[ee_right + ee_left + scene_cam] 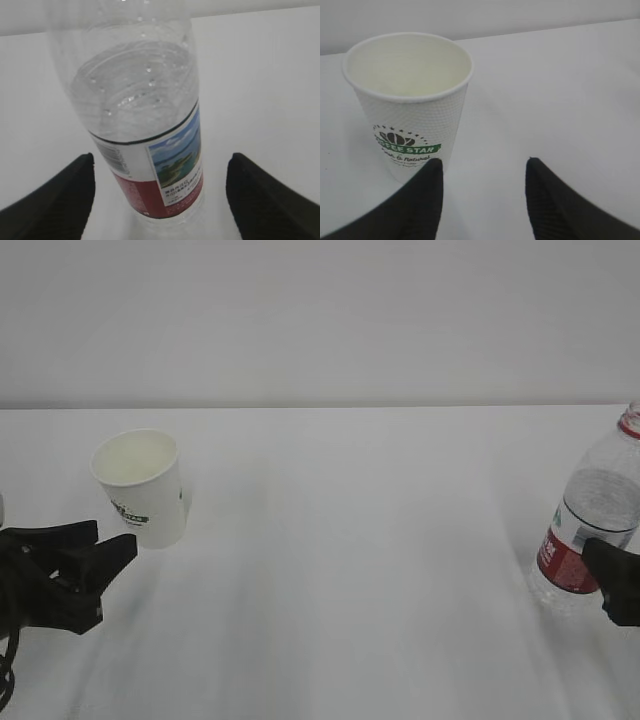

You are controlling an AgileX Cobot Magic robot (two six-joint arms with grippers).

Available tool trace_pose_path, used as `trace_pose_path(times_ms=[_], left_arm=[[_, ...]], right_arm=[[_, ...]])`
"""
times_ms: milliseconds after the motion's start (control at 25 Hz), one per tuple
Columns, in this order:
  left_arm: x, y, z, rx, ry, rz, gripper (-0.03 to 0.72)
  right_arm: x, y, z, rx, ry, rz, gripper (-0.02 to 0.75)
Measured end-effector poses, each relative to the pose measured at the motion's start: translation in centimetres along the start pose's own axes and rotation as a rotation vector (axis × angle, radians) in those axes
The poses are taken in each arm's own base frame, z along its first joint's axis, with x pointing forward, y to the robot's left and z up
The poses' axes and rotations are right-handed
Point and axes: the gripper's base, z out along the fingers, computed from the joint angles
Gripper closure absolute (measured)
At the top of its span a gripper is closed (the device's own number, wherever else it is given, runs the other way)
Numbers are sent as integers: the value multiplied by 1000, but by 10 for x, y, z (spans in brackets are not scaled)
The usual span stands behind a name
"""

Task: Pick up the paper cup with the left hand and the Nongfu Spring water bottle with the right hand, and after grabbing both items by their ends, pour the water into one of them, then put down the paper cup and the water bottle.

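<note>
Cup (407, 100) upright on table (350, 540), left; L gripper (482, 200) open, one finger near its side, not around it: could tip it. Bottle (145, 125) far right, approx between R gripper (160, 195) wide jaws, prob. unheld.

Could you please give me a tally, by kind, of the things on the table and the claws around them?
Paper cups: 1, the paper cup
Water bottles: 1, the Nongfu Spring water bottle
Robot claws: 2, the left claw beside the cup and the right claw with its jaws on either side of the bottle
Total: 4
</note>
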Motion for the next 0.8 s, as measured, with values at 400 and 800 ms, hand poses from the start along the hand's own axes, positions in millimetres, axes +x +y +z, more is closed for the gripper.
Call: trace_pose_path(times_ms=[400,800], left_arm=[[0,0,0,0,0,1,298],[0,0,0,0,0,1,298]], right_arm=[[15,2,20,-41,-22,8,118],[33,0,29,-37,67,13,118]])
